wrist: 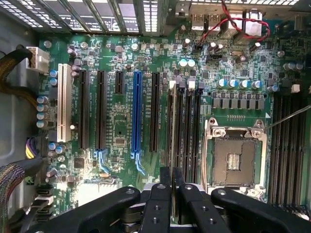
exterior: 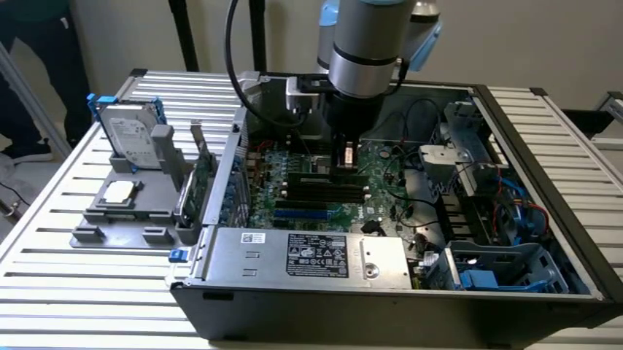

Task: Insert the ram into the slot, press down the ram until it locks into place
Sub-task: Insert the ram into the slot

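The ram (exterior: pixel 329 177) is a dark green stick with a pale label. It stands on edge in the slot (exterior: pixel 331 182), the one nearest the blue connector in a group of parallel black sockets on the motherboard. In the wrist view the ram (wrist: pixel 172 126) is seen edge-on in the slot (wrist: pixel 173 145), beside the blue connector; that slot has pale end latches. My gripper (exterior: pixel 346 166) hangs straight down over the ram's half toward the exterior view's right. Its black fingers (wrist: pixel 165 194) are shut together, with the tips at the ram's top edge. Whether they press on it is unclear.
The open computer case (exterior: pixel 545 146) walls in the motherboard on all sides. A silver power supply (exterior: pixel 311 255) lies along the near side, and cables with a drive cage (exterior: pixel 486 211) sit at the exterior view's right. A grey tray with a hard drive (exterior: pixel 131 138) stands outside. The empty processor socket (wrist: pixel 234 155) lies beside the slots.
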Controlling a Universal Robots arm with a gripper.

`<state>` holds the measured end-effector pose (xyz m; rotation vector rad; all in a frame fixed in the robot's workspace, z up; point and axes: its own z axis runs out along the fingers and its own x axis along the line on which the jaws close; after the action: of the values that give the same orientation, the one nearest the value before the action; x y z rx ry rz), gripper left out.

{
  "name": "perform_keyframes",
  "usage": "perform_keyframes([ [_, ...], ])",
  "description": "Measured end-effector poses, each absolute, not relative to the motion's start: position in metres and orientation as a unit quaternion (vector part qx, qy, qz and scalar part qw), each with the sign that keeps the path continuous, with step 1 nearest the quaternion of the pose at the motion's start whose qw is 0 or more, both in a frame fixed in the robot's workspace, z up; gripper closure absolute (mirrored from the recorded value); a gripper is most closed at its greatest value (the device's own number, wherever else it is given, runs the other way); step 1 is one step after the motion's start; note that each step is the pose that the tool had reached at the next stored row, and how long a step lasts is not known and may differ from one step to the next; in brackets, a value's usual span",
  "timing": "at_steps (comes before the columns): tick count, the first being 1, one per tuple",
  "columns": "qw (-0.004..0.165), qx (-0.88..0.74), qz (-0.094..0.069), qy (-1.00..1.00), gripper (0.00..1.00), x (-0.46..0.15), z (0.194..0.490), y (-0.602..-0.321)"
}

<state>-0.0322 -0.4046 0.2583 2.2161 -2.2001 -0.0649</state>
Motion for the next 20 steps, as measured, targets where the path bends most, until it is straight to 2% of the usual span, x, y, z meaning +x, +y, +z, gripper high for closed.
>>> perform_keyframes([
  [11, 0.010, 0.709, -0.022, -0.705, 0.87, -0.032, 0.239, -0.404],
  [20, 0.013, 0.709, -0.025, -0.705, 0.87, -0.031, 0.237, -0.404],
])
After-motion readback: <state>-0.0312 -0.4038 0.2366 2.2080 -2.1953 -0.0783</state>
